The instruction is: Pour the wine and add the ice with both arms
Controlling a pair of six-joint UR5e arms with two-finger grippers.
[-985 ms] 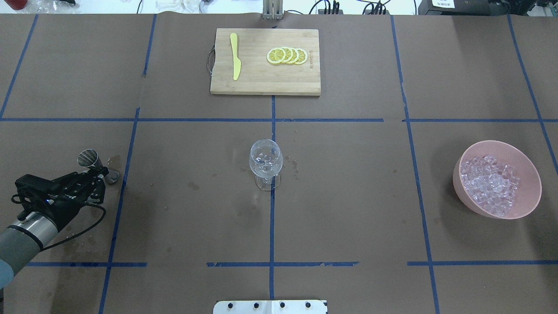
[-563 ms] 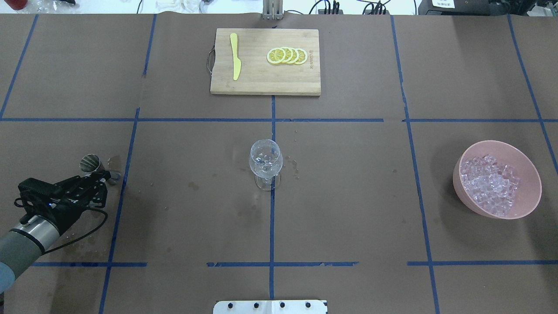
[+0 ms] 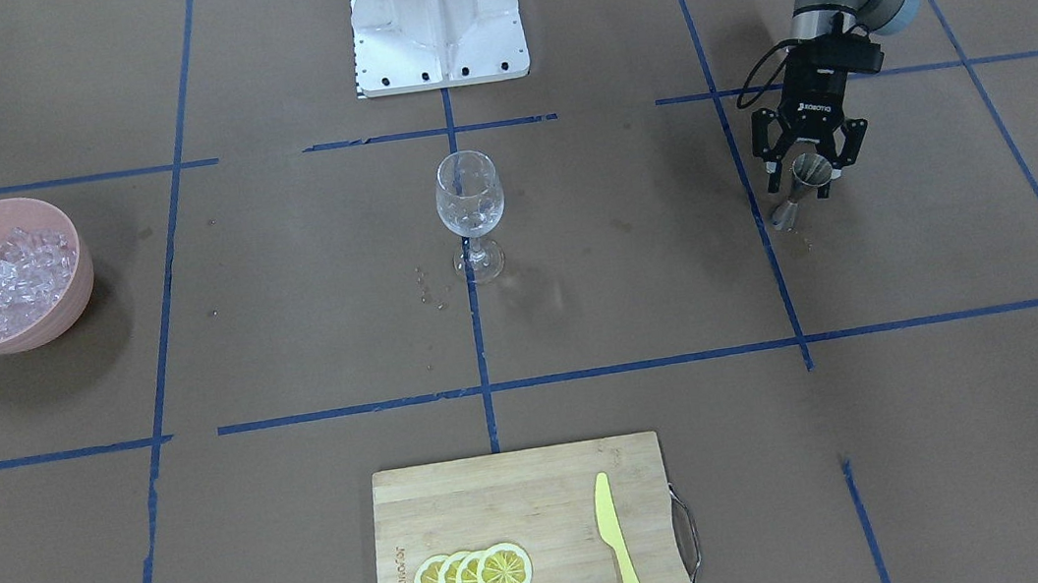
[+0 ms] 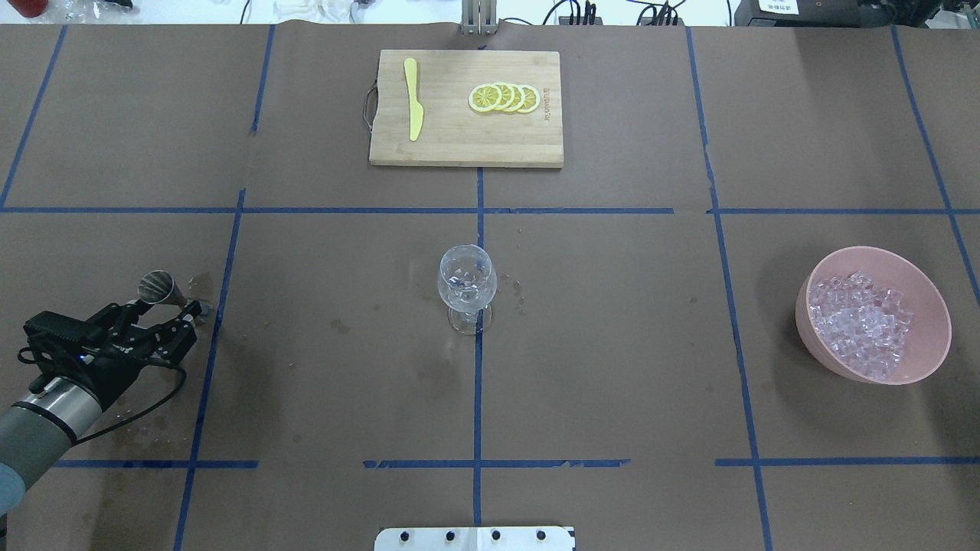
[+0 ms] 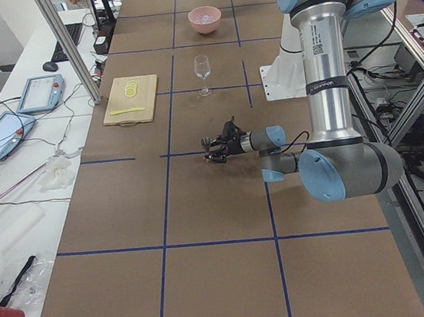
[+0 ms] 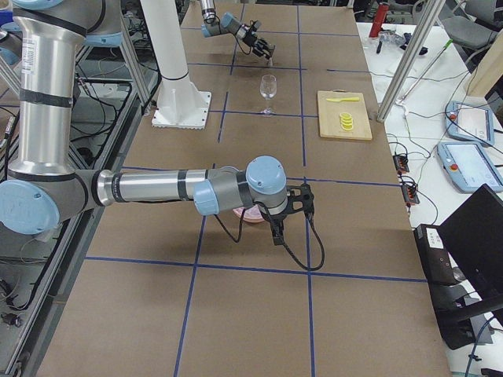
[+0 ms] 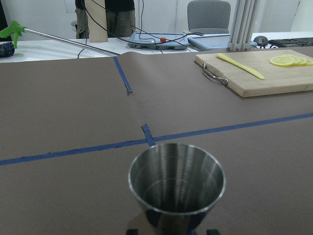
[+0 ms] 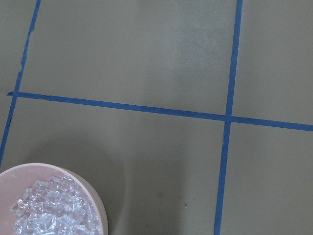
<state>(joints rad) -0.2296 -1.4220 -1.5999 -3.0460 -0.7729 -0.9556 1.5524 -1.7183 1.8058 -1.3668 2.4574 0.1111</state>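
Observation:
My left gripper (image 3: 804, 180) is open, its fingers spread on either side of a small steel jigger (image 3: 801, 185) that stands on the table at the robot's left. The overhead view shows the same gripper (image 4: 163, 312) and jigger (image 4: 158, 287). The left wrist view shows the jigger's open mouth (image 7: 176, 183) close up. A clear wine glass (image 4: 466, 279) stands mid-table. The ice (image 4: 861, 321) fills a pink bowl (image 4: 930, 306) on the robot's right. My right gripper (image 6: 289, 210) hovers over that bowl; I cannot tell whether it is open or shut.
A wooden cutting board (image 4: 459, 145) with lemon slices (image 4: 505, 98) and a yellow knife (image 4: 414, 99) lies at the table's far side. Wet spots (image 4: 517, 291) mark the paper near the glass and jigger. The white pedestal base (image 3: 436, 14) stands at the robot's edge.
My left gripper opened its fingers and let go of the jigger. The glass and bowl have not moved.

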